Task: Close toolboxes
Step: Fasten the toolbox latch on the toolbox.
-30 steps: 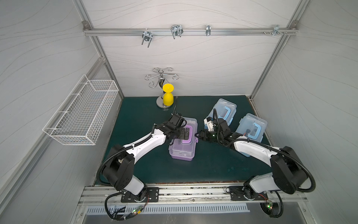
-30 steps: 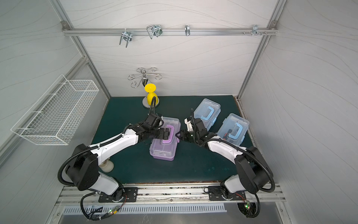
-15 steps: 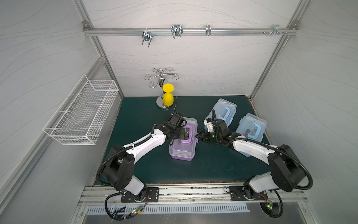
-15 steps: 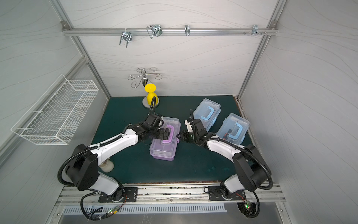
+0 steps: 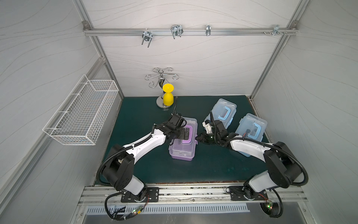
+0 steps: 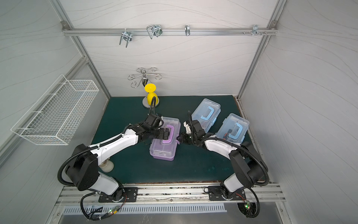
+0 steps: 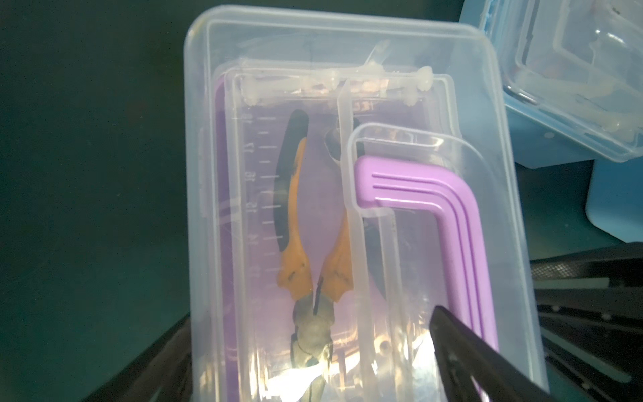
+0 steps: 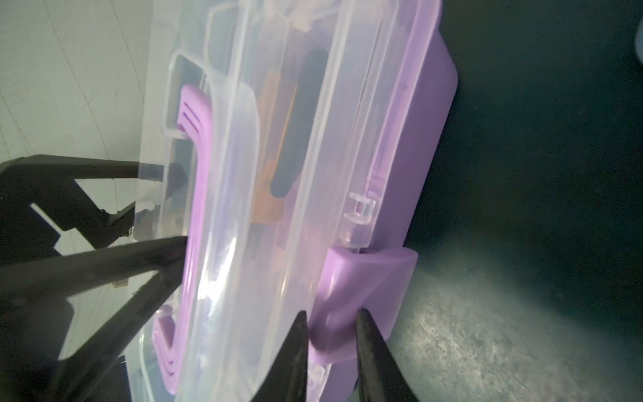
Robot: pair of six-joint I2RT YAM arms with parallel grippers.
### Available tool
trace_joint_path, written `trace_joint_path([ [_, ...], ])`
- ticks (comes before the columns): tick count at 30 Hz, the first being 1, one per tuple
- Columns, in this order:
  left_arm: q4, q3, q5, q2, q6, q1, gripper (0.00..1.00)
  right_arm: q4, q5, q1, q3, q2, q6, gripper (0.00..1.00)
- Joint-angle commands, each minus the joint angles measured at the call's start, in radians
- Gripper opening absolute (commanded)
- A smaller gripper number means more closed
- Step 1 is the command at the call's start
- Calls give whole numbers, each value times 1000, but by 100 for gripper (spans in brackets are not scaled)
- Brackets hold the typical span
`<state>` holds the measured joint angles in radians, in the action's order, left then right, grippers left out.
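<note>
The purple toolbox (image 5: pixel 182 153) sits mid-way across the tabletop (image 5: pixel 213 170), lid down. My left tool (image 5: pixel 184 133) rests open on the lid, holding nothing. My right tool (image 8: pixel 330 315) straddles the side latch (image 8: pixel 362 278), jaws narrow; I can't tell if they pinch yet. If they slip off that rounded latch, the box may skid sideways unlatched.

Change over the last second. Your right gripper (image 8: pixel 330 313) has edged slightly left, up to the right side of the purple toolbox (image 5: pixel 181 155). Its jaws, wider apart a second ago, have drawn in. They now sit at the purple latch (image 8: pixel 362 278), with a gap still visible between the fingertips in the right wrist view.
</note>
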<state>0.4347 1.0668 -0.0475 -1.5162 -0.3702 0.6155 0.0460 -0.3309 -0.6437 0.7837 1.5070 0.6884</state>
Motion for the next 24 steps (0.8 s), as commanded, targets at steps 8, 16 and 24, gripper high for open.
trace_joint_path([
  [8, -2, -4, 33, -10, -3, 9, 99, -79, 69, -27, 56, 38, -41, 24],
  [16, -8, -11, 42, -12, -7, 3, 99, -184, 173, -25, 87, 13, -95, 32],
  [24, -13, -18, 54, -9, -12, -10, 99, -264, 247, -25, 100, -41, -140, 37],
])
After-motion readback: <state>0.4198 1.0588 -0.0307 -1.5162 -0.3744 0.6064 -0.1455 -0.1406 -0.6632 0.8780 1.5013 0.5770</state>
